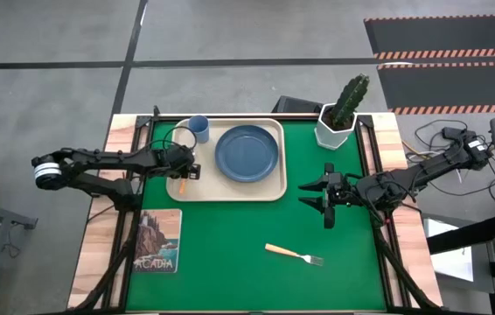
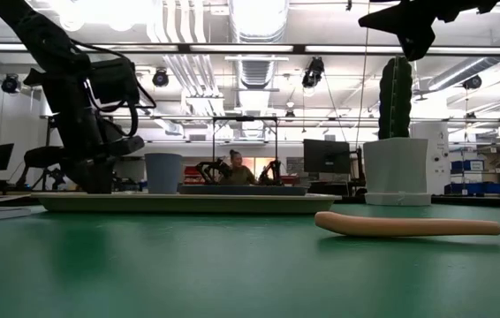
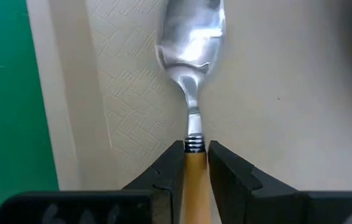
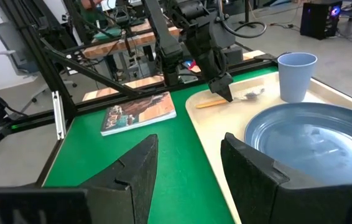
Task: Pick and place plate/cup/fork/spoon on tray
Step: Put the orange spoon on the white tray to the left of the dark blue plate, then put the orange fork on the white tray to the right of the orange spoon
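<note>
Left gripper (image 3: 195, 163) jaws clamped on spoon (image 3: 191, 74) handle, spoon on tray (image 1: 230, 191) near its left edge. Fork (image 1: 293, 254) lies crosswise toward surface's near edge, nearer right gripper (image 1: 324, 194), jaws apart.

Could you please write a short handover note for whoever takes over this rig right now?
Left gripper: low over the tray's left part, fingers on either side of the spoon handle; the spoon lies on the tray, and whether it is gripped or freed is unclear.
Right gripper: open, empty, waiting over the green mat right of the tray.
Done: plate and cup are on the tray.
Left: the fork lies on the mat, nearer the front edge; it should probably go next.
</note>
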You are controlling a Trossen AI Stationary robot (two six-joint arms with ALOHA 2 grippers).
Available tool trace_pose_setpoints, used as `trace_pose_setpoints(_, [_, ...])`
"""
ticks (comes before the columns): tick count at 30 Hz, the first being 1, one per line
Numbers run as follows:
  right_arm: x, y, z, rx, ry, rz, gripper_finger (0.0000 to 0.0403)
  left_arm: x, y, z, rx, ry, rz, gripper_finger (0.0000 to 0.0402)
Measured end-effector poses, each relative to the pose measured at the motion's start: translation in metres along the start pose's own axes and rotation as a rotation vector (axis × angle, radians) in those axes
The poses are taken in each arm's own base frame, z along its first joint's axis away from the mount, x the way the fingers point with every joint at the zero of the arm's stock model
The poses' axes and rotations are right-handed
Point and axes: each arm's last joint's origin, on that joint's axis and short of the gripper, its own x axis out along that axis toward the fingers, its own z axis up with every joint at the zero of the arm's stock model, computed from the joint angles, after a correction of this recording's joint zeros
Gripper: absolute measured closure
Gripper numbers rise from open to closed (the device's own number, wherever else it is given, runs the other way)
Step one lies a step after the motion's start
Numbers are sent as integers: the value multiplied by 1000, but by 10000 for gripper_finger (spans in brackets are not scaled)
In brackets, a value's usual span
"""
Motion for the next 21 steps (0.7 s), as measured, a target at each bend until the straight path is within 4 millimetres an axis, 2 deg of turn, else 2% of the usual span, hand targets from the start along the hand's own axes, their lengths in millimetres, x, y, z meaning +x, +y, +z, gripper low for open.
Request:
trace_pose_setpoints(10, [0, 0, 0, -2, 4, -1, 239, -2, 0, 0, 1, -5, -1, 268])
trace_pose_setpoints(21, [0, 0, -1, -2, 5, -2, 239, -23, -6, 11, 77, -50, -93, 261])
